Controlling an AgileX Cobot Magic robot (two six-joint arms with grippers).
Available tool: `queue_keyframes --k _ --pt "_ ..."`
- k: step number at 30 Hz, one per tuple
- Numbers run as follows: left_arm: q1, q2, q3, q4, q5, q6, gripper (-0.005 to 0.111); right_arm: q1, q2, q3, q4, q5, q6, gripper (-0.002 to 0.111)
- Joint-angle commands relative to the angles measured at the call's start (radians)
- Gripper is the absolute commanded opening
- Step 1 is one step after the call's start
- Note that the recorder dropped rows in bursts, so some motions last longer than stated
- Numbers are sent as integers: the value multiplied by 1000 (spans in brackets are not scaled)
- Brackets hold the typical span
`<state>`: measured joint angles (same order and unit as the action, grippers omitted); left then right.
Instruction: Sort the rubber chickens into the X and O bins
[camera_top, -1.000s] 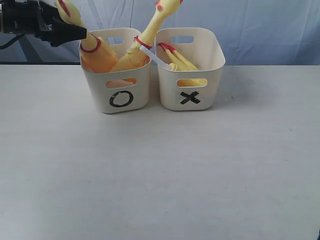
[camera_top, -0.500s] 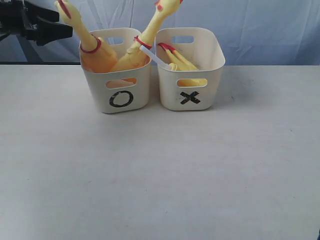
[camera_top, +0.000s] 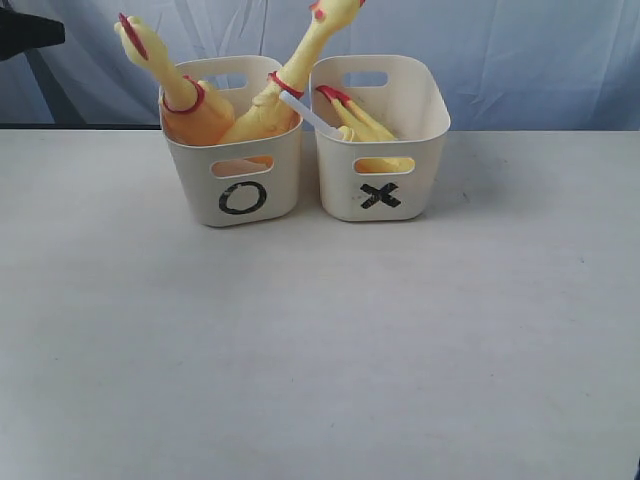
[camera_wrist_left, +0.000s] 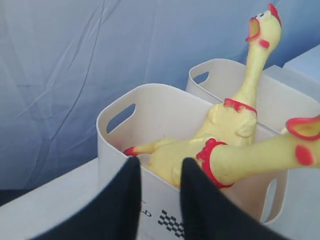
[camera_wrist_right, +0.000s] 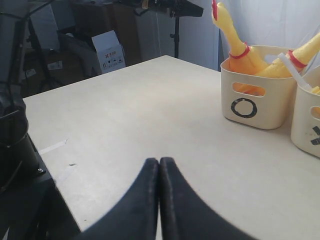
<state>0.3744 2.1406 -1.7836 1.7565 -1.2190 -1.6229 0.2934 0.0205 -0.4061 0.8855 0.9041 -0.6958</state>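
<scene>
Three rubber chickens are sitting in the tubs. Two are sharing the O bin (camera_top: 275, 195): the left chicken (camera_top: 188, 105) is poking its neck up and outward over the outer rim, and the middle chicken (camera_top: 290, 80) is leaning its long neck up over the rim shared with the X bin (camera_top: 425, 160). The third chicken (camera_top: 365, 125) is lying low inside the X bin with its red feet pointing at that shared rim. The chickens look soft and glossy, yellow with red neck bands. The bins are smooth cream plastic with rounded corners and slot handles, and they are standing side by side, nearly touching, on the pale matte surface (camera_top: 320, 350). A white strip (camera_top: 305, 112) is resting across their adjoining rims.

The left pincer (camera_wrist_left: 159, 167) is hovering just outside the O bin with its jaws apart and nothing between them. From there the left chicken is sitting just beyond the fingertips, its neck pointing up out of the bin, so the left arm is clearly the nearer one. The right pincer (camera_wrist_right: 159, 165) is hanging high over bare surface, well apart from both bins, with its jaws pressed together on nothing.

With no chicken lying loose, the sorting appears to be complete.
</scene>
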Motion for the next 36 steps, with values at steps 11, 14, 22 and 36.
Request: queue_keyframes --k 11,14,22,36 --pt "5 -265 1 -12 -2 -101 0 -3 -7 5 5 -1 -1 0" --pt "5 -334 15 -12 -2 -128 0 -3 -7 5 5 -1 -1 0" --pt "5 -537 210 -12 -2 -124 0 -3 -7 5 5 3 -1 0" --pt "5 -1193 627 -12 -2 -79 0 -3 -7 5 5 3 -1 0"
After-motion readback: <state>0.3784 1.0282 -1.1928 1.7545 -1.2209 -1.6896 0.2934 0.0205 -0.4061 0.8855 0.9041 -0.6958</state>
